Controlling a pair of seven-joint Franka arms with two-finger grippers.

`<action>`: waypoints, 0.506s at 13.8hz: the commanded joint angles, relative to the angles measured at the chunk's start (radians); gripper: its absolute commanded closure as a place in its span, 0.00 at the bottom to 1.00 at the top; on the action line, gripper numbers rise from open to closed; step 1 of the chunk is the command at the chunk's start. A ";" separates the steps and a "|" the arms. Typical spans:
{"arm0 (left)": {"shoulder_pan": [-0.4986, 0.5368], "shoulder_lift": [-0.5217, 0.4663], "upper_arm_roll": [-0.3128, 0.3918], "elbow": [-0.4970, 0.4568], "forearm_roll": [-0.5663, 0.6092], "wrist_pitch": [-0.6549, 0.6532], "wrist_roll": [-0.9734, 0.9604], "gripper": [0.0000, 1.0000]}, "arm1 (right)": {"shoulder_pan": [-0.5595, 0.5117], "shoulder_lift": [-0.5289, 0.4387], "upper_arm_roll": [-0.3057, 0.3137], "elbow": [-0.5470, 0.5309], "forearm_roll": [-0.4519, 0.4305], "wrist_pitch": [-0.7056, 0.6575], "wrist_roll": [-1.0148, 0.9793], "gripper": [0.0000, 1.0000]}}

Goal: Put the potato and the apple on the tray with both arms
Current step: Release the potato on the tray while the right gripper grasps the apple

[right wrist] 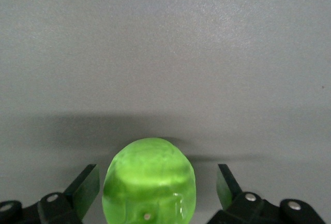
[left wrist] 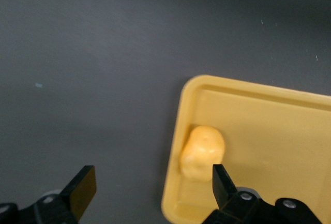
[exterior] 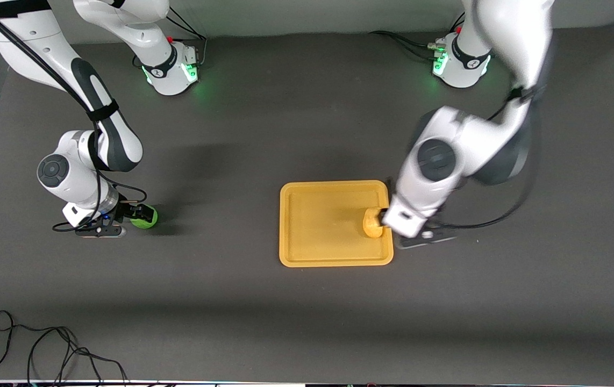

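Observation:
The yellow potato (exterior: 372,223) lies on the orange-yellow tray (exterior: 312,252), close to the rim at the left arm's end. My left gripper (exterior: 387,221) hangs open over that rim. In the left wrist view the potato (left wrist: 202,151) rests inside the tray (left wrist: 269,131), just ahead of one finger, and the gripper (left wrist: 152,187) holds nothing. The green apple (exterior: 144,217) sits on the table at the right arm's end. My right gripper (exterior: 134,215) is low around it. In the right wrist view the apple (right wrist: 149,182) is between the open fingers (right wrist: 85,188), with a gap on each side.
The table is a dark grey mat (exterior: 231,134). A loose black cable (exterior: 43,349) lies at the table edge nearest the front camera, toward the right arm's end. The two arm bases (exterior: 172,67) (exterior: 460,62) stand along the farthest edge.

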 commanded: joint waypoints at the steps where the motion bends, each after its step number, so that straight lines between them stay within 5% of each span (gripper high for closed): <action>1: 0.114 -0.104 -0.003 -0.047 -0.018 -0.077 0.153 0.00 | 0.005 0.036 -0.002 0.011 0.017 0.022 -0.004 0.00; 4: 0.266 -0.204 -0.003 -0.119 -0.018 -0.102 0.374 0.00 | 0.005 0.055 0.001 0.013 0.017 0.016 -0.002 0.00; 5: 0.286 -0.231 -0.002 -0.139 -0.012 -0.102 0.400 0.00 | 0.005 0.058 0.001 0.013 0.017 0.013 -0.002 0.10; 7: 0.311 -0.282 0.001 -0.173 -0.001 -0.097 0.408 0.00 | 0.005 0.049 0.001 0.016 0.017 -0.005 -0.007 0.54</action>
